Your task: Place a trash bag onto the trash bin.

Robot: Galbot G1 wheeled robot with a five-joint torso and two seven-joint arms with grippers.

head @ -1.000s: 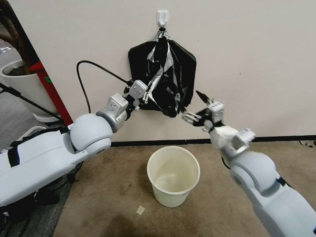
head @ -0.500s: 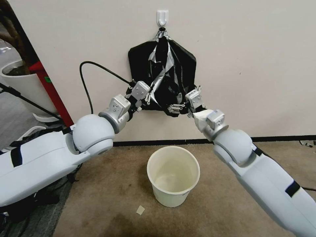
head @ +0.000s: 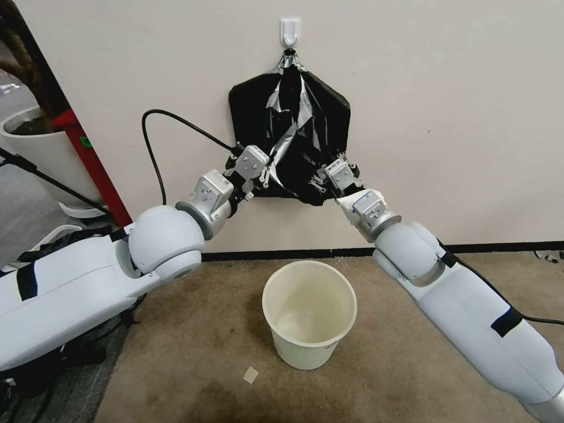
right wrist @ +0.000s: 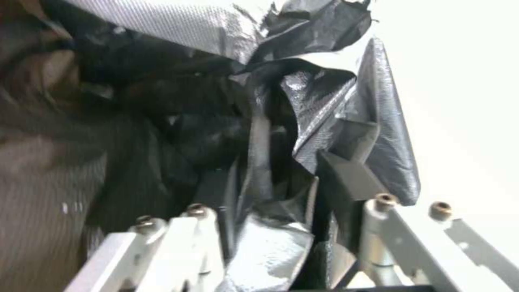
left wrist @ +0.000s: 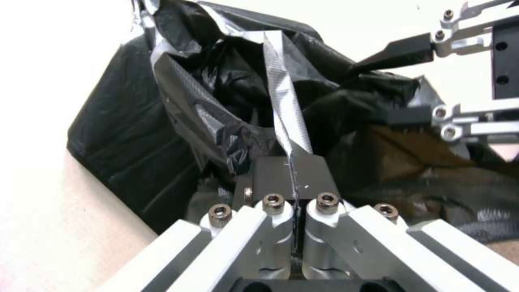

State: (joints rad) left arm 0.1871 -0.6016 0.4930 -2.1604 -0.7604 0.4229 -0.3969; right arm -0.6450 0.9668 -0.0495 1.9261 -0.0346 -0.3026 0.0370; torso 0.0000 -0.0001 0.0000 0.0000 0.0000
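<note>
Left gripper [head: 265, 170]: jaws closed flat on a silvery strip of the thin glossy black plastic trash bag [head: 294, 144], which hangs from the white wall hook [head: 290, 30] over a flat black pad of bags [head: 247, 106]. Right gripper [head: 320, 179]: jaws partly open, straddling crumpled film at the bag's lower right edge. Small round cream-white plastic trash bin [head: 309, 311]: upright on the carpet below, well apart from both grippers

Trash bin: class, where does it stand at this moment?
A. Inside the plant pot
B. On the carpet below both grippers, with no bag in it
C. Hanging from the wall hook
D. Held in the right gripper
B: the trash bin stands open and unlined on the carpet, beneath the left gripper and right gripper.
</note>
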